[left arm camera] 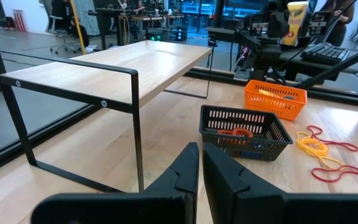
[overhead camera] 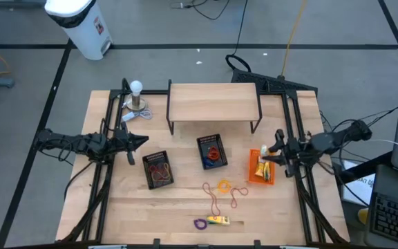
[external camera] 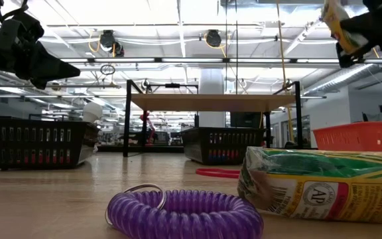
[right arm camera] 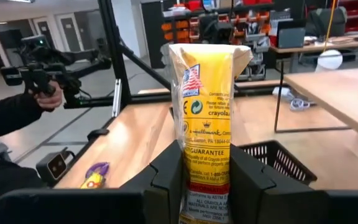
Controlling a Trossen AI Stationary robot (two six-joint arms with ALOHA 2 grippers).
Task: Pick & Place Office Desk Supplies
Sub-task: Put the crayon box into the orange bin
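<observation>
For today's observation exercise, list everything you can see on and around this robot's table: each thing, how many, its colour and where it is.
Wooden shelf on black metal legs: one, pale, table back centre.
Black mesh baskets: two, in front of the shelf, holding coloured loops.
Orange mesh basket: one, right side, under the right gripper.
Yellow crayon packet: one, held upright above the orange basket.
Second yellow packet: one, front edge.
Purple coiled loop: one, beside that packet.
Loose elastic loops: several, red and yellow, table centre.
White ball-topped stand: one, back left.
White bin: one, on floor.
Left gripper: shut, empty.
Right gripper: gripping the crayon packet.
</observation>
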